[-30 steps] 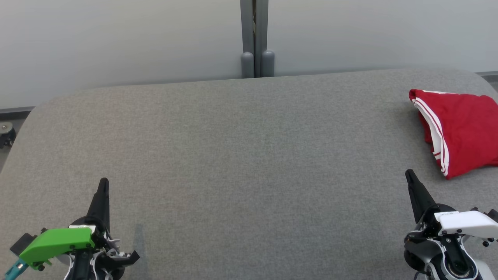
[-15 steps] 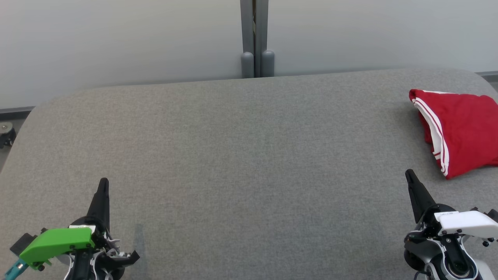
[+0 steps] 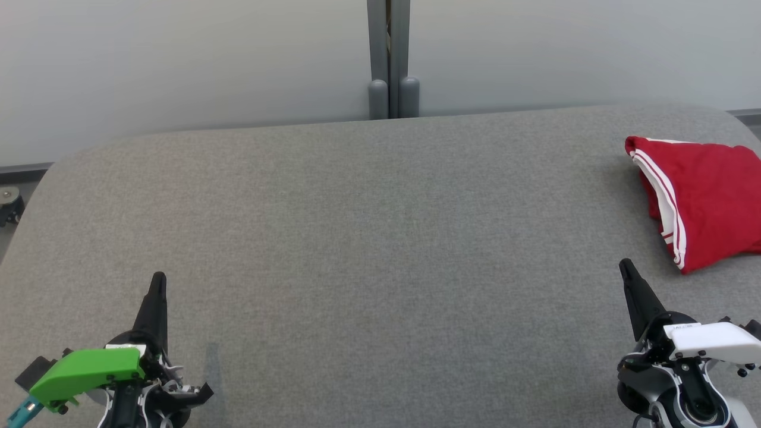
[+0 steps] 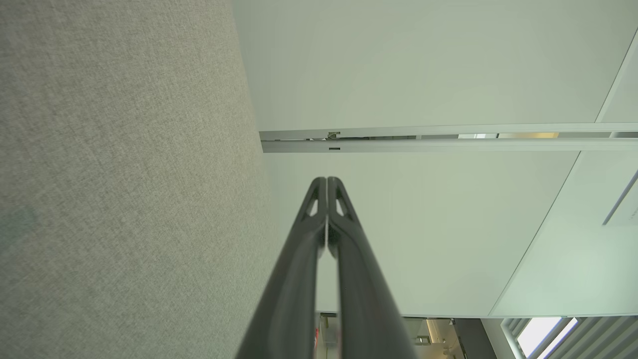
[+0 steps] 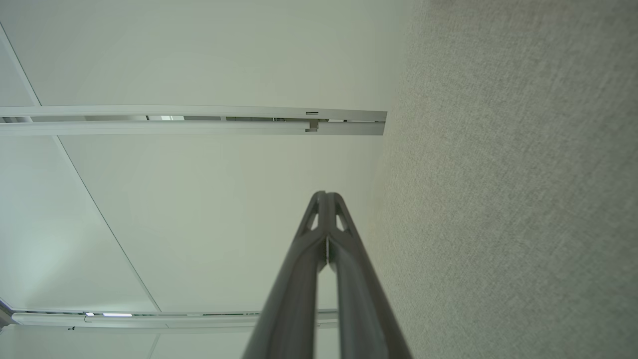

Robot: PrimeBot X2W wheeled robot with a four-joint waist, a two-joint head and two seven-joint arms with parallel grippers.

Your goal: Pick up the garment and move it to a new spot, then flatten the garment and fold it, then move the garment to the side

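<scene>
Head view — red-and-white garment (image 3: 704, 202), maybe folded, left end effector (image 3: 158, 279), right end effector (image 3: 625, 266) — clenched

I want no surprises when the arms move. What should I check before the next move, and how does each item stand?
1. Red garment lying on the table, far right: ok.
2. Left gripper empty: ok.
3. Right gripper empty, clear of the garment: ok.
4. Jaws open for a grasp: not ok, both shut.
5. Whole garment inside the head view: not ok, cut off at the right edge.
</scene>
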